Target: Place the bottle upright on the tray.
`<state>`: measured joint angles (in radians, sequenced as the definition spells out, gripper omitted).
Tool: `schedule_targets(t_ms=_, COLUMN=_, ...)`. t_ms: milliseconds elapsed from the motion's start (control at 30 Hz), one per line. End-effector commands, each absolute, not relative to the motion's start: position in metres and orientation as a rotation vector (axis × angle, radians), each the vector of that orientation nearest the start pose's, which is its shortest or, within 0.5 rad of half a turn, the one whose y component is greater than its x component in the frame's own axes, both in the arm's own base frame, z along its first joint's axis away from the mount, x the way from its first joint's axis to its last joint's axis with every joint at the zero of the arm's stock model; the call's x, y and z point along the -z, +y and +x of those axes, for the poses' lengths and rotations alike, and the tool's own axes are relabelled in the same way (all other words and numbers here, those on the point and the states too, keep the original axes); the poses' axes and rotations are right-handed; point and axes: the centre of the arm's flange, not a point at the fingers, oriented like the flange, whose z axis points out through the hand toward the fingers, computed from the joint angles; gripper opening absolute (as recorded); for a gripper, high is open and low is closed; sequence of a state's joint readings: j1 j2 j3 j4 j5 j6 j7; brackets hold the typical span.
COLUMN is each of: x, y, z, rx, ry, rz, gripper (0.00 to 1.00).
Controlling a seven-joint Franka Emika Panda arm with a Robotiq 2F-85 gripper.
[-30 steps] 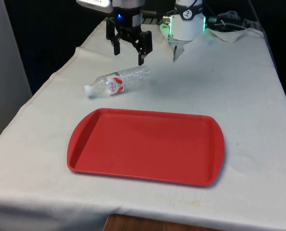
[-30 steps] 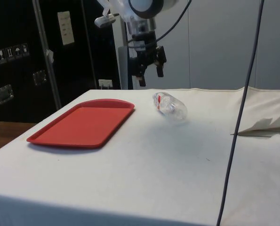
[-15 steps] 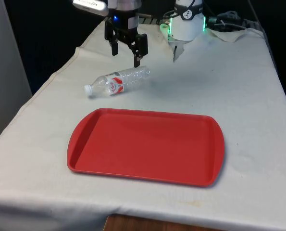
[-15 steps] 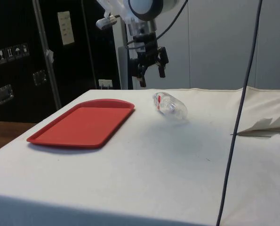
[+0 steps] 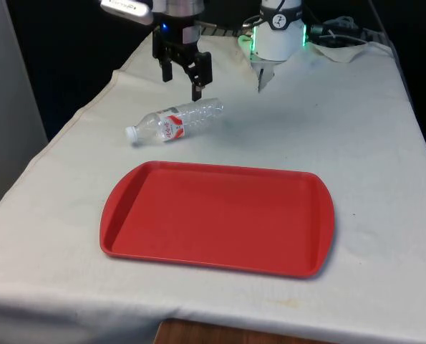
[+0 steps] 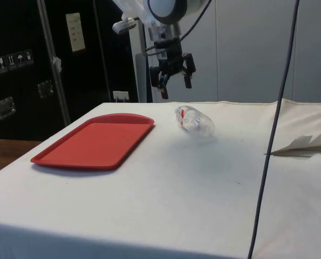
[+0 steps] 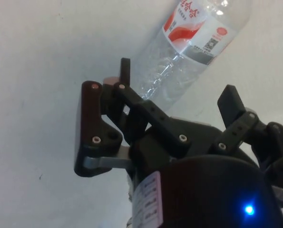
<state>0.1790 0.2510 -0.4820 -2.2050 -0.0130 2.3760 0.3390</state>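
Black two-finger pincer [image 5: 181,77] open and empty above a clear plastic bottle with a red-and-white label [image 5: 174,121] lying on its side.

Bottle on the white-clothed surface [image 5: 356,129], white cap toward the front view's left, just beyond the far edge of the empty red rectangular plastic tray [image 5: 218,217] and apart from it. Pincer in the air over the bottle's base end, fingers [image 7: 125,71] spread wide, touching nothing. In the side view, pincer [image 6: 173,80] well above bottle [image 6: 195,121], tray [image 6: 95,140] beside it.

Open hand [image 7: 177,92] above lying bottle [image 7: 189,52]
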Motion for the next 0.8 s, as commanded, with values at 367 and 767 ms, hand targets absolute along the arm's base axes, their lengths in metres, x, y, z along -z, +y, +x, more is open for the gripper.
schedule_targets(t_ms=367, x=-0.273, y=-0.175, z=0.521, rx=-0.083, ry=1.111, rz=-3.075, gripper=1.0)
schedule_targets(t_ms=767, x=-0.272, y=-0.181, z=0.518, rx=-0.082, ry=1.183, rz=-3.056, gripper=1.0)
